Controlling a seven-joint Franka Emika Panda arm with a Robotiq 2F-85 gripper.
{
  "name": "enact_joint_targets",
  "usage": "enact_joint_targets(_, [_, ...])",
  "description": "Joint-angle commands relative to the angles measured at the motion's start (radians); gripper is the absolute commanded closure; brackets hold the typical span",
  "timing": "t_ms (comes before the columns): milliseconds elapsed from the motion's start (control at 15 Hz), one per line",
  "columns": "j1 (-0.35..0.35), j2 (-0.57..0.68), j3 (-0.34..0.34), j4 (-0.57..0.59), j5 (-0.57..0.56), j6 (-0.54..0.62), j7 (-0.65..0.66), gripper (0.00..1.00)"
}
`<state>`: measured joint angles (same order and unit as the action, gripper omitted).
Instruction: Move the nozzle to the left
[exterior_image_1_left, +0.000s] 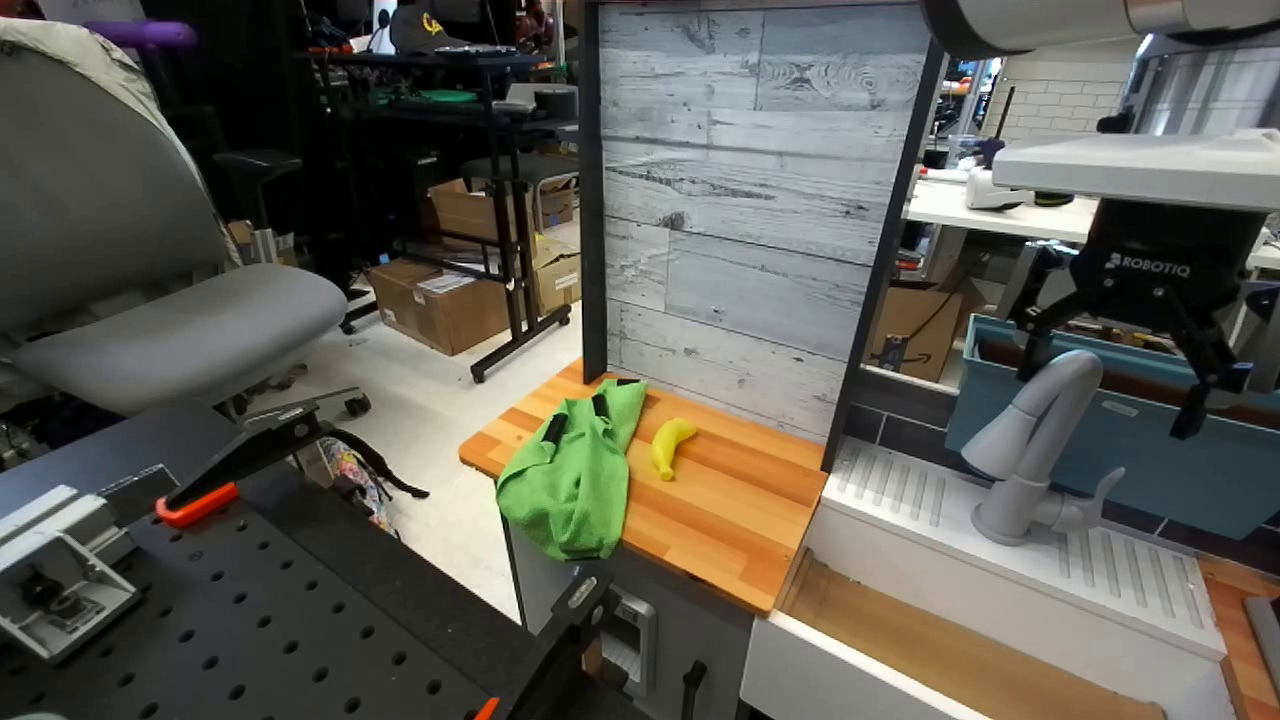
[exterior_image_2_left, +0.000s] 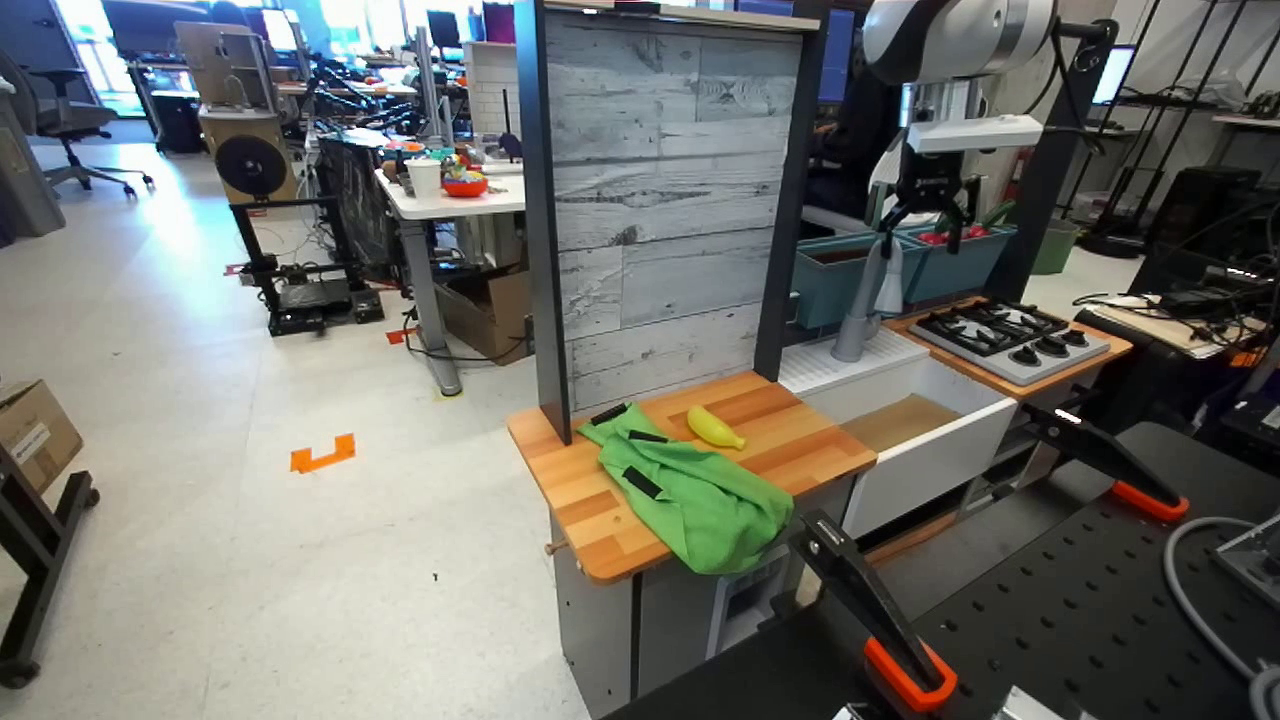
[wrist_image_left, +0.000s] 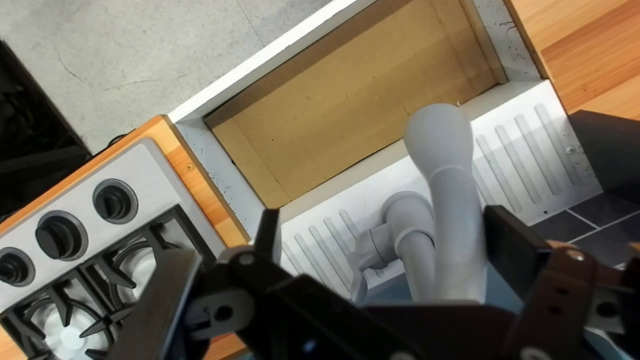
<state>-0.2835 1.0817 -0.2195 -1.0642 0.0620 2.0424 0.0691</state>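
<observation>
The nozzle, a light grey arched faucet spout, stands on the white ribbed sink ledge and shows in both exterior views (exterior_image_1_left: 1052, 435) (exterior_image_2_left: 866, 300). In the wrist view the nozzle (wrist_image_left: 452, 200) points its wide tip up toward the sink basin. My gripper (wrist_image_left: 387, 232) is open, with the nozzle's arch between its fingers. The arch lies close to the right-hand finger; I cannot tell whether they touch. A wide gap separates it from the left-hand finger. The gripper shows above the ledge in both exterior views (exterior_image_1_left: 1110, 395) (exterior_image_2_left: 920, 240). The arch's rear is hidden behind the gripper body.
The sink basin (wrist_image_left: 345, 110) lies in front of the faucet. A stove (exterior_image_2_left: 1000, 340) stands on one side, a wooden counter (exterior_image_1_left: 740, 510) with a green cloth (exterior_image_1_left: 575, 480) and a yellow banana (exterior_image_1_left: 668, 447) on the other. Teal planters (exterior_image_2_left: 840, 285) and a tall wood-look panel (exterior_image_1_left: 750, 200) stand behind.
</observation>
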Motion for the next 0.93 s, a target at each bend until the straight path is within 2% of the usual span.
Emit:
enact_joint_targets(0, [-0.007,-0.085,0.007,-0.112,0.006,0.073,-0.048,0.00])
enact_joint_targets(333, [-0.018,-0.174,0.028,-0.237,0.045,0.150,-0.100,0.00])
enact_joint_targets(667, [-0.026,-0.292,0.032,-0.371,0.082,0.170,-0.164,0.00])
enact_joint_targets(867, [-0.059,-0.354,0.069,-0.427,0.080,0.158,-0.193,0.00])
